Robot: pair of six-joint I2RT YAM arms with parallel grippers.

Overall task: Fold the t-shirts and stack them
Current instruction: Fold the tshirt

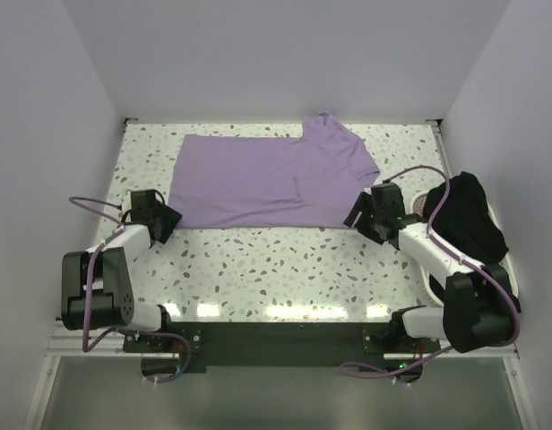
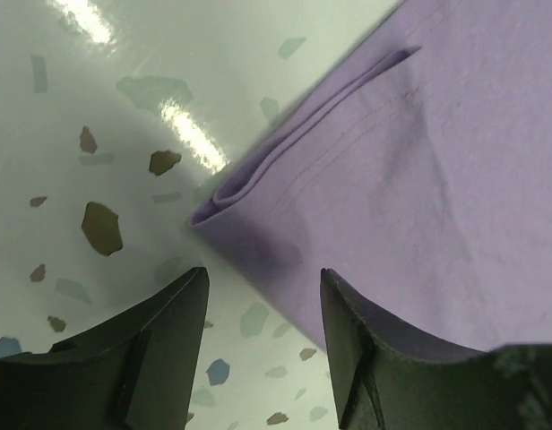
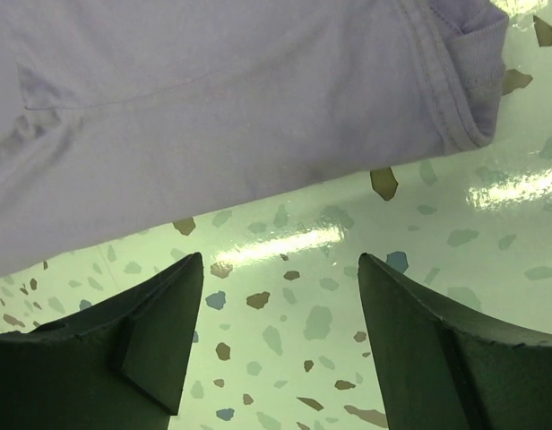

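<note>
Looking down from overhead, I have the pale lavender short-sleeved fabric t-shirt [image 1: 258, 184] lying flat, doubled over along its length, at the far middle of the speckled white counter [image 1: 285, 269]. I judge both arms sit at its near edge to take the two near corners for the next fold: the left pincer [image 1: 164, 222] by the hem corner, the right pincer [image 1: 358, 215] by the sleeve end. Both are released, jaws apart, grasping nothing. The crumpled black t-shirt [image 1: 469, 219] waits heaped at the right edge, on what seems a white tub [image 1: 502, 222]. Only the left wrist view shows the layered hem corner [image 2: 213, 202] just ahead of the jaws. Only the right wrist view shows the stitched sleeve cuff [image 3: 469, 81] and bare counter between the jaws.
</note>
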